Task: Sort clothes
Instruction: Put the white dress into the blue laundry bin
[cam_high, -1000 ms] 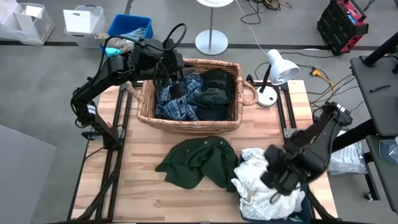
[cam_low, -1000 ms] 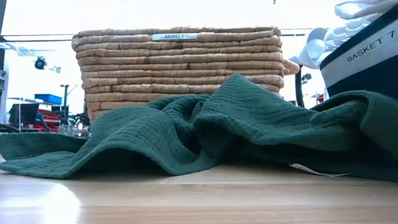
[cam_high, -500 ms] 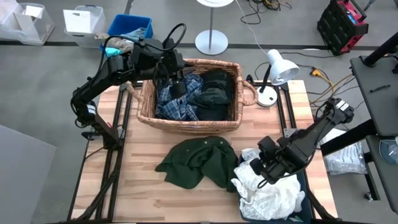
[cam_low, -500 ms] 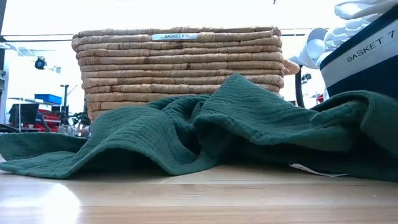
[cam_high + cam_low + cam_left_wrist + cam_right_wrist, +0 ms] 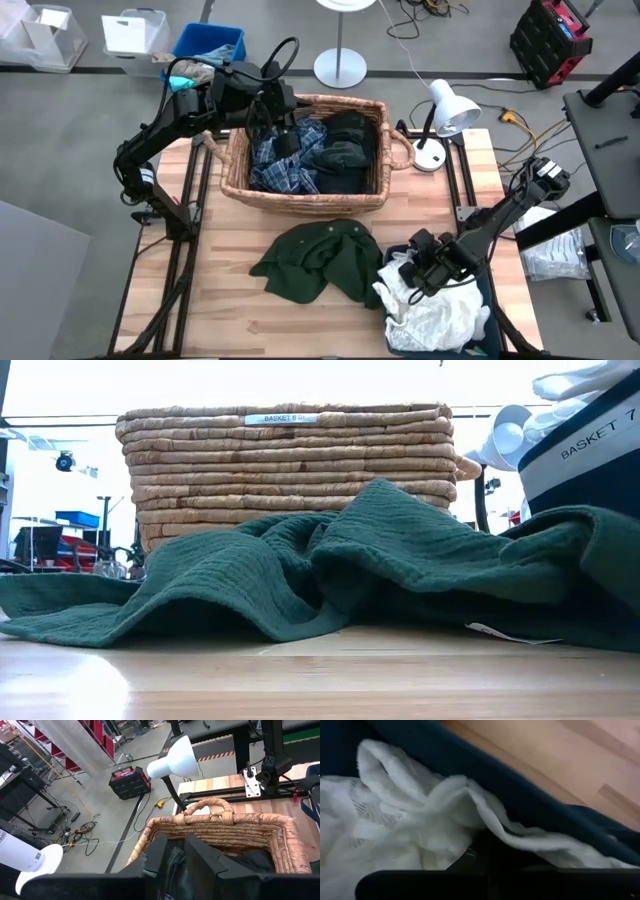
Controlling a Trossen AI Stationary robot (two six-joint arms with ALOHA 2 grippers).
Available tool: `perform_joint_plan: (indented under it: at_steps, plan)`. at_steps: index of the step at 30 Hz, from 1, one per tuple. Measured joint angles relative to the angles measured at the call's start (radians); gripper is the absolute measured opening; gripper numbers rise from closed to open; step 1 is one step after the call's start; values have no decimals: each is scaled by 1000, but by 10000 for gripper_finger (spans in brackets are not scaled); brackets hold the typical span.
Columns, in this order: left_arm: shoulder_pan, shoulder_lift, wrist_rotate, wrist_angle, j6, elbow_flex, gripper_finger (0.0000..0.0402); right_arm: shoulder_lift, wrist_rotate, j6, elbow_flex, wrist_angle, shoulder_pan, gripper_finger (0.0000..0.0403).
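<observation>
The right hand point(image 5: 418, 283) has slid across the white clothes point(image 5: 430, 310) in the navy basket point(image 5: 590, 450) toward the dark green garment point(image 5: 315, 260) beside it and closed empty, while the left hand point(image 5: 283, 135), nearly closed, stays over the wicker basket point(image 5: 300, 195).

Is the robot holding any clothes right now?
Cannot tell. The right gripper is shut down in the white clothes; the left gripper sits over the basket.
</observation>
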Motion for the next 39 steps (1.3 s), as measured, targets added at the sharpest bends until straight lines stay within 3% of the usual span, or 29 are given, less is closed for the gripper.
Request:
perform_joint_plan:
  at_steps: [9, 20, 27, 32, 39]
  plan:
    - [0, 0, 0, 0, 0, 0, 48, -13, -13, -23, -16, 34, 0, 9]
    - [0, 0, 0, 0, 0, 0, 48, -20, -86, -136, 168, -130, 0, 14]
    - [3, 0, 0, -1, 8, 0, 48, -20, -46, -379, 310, -164, 0, 30]
    - [10, 0, -1, -1, 11, 0, 48, -18, -33, -547, 343, -70, 0, 66]
    - [11, 0, -1, -1, 11, 0, 48, 56, -33, -567, 341, 101, 0, 165]
